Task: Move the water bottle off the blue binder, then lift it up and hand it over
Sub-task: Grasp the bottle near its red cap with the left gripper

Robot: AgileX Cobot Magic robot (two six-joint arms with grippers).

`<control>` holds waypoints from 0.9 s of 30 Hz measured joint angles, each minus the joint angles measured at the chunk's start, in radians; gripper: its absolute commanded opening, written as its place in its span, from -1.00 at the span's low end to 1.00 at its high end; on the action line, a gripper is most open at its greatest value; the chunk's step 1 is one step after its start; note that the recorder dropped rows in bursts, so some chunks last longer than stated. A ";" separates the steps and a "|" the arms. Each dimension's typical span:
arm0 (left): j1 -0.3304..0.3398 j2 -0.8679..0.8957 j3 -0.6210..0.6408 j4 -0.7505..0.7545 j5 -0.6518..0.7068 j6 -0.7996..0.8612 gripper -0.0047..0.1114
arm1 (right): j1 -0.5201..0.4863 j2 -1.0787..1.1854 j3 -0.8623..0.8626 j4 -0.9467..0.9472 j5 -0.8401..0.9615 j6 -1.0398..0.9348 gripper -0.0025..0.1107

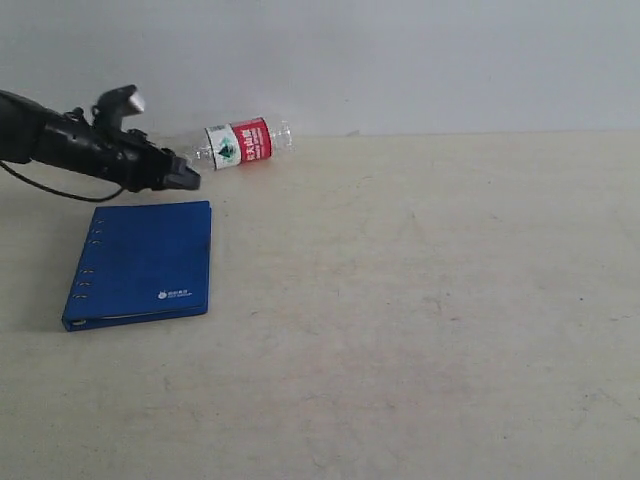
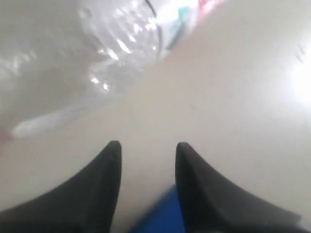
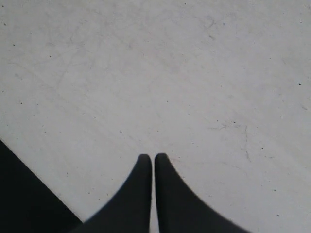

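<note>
My left fingers (image 2: pixel 97 194) are spread with nothing between them, close beside the water bottle (image 1: pixel 245 143), which lies on its side on the surface (image 1: pixel 420 300) beyond the blue binder (image 1: pixel 140 262); my right fingers (image 3: pixel 138 194) are pressed together

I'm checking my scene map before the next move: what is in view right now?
water bottle: one, clear with a red, white and green label, on its side beyond the binder, off it
blue binder: one, dark blue, flat and closed on the left of the table
table: one, pale beige, under everything
wall: one, grey-white, behind the table
left end effector: one, black, fingers apart, nothing between them, pointing at the bottle
right end effector: one, black, shut, empty, over bare table, seen only in its wrist view
</note>
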 measured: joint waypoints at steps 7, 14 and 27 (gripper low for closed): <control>-0.020 -0.056 0.000 0.069 0.024 -0.005 -0.32 | 0.000 0.000 0.000 0.000 0.000 0.000 -0.96; -0.022 -0.212 0.000 0.260 -0.012 0.214 0.29 | 0.000 0.000 0.000 0.000 0.000 0.002 -0.96; -0.053 -0.145 -0.002 0.664 -0.048 0.192 0.37 | 0.000 0.000 0.000 0.000 -0.002 0.015 -0.96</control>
